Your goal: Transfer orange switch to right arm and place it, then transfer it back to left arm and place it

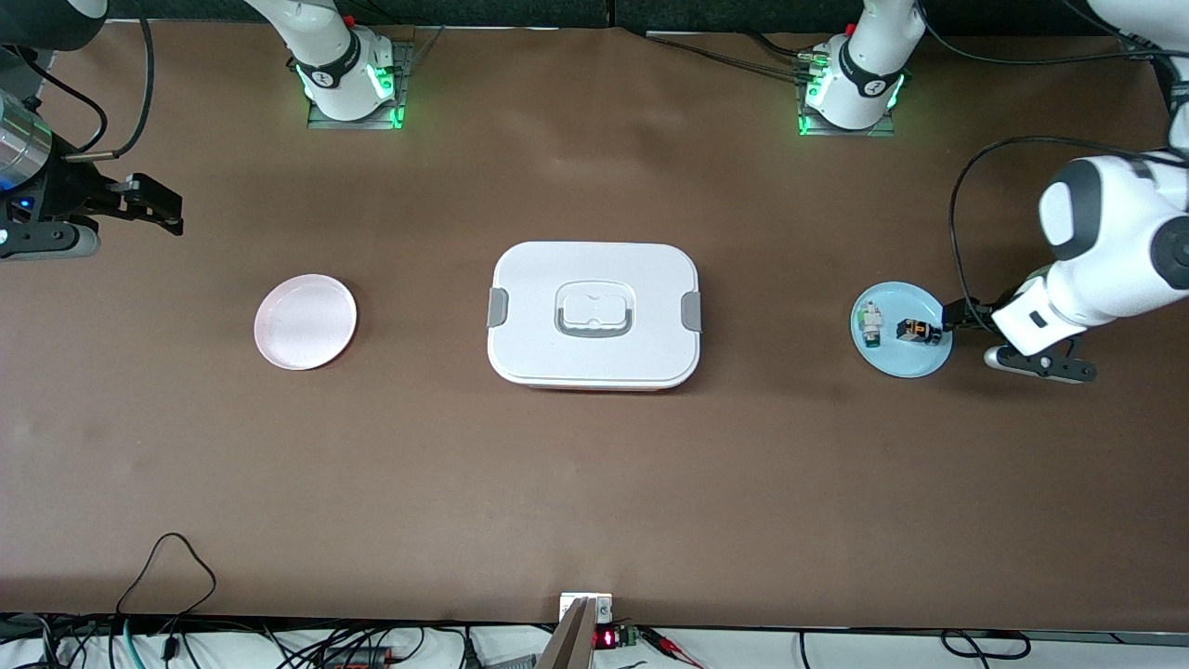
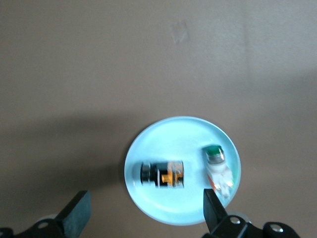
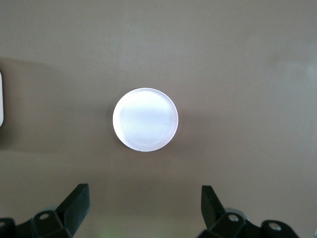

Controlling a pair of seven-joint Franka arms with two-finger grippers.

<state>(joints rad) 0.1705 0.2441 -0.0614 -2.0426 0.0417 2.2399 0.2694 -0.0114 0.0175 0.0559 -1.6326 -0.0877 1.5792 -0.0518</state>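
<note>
Brown tabletop (image 1: pixel 594 483) runs the whole width of the front view. At the right arm's end, the right gripper (image 1: pixel 153 206) hangs in the air at the table's edge, fingers spread wide and holding nothing; its wrist view looks down on a pale pink plate (image 3: pixel 145 119) with nothing on it, the same plate lying between that gripper and the box (image 1: pixel 594 314). This white box sits closed in the middle of the table, grey clips at both ends. Toward the left arm's end lies a light blue plate (image 1: pixel 887 353) carrying two parts: a white-and-green component (image 1: pixel 871 322) and, beside it and nearer the left arm's end, the orange switch (image 1: pixel 917 331), lying on its side. The left gripper (image 1: pixel 961 321) hangs over the plate's rim, just beside the switch, jaws fully apart and empty. In the left wrist view the switch (image 2: pixel 162 174) lies between the two fingers (image 2: pixel 214 210) but farther out, untouched.
</note>
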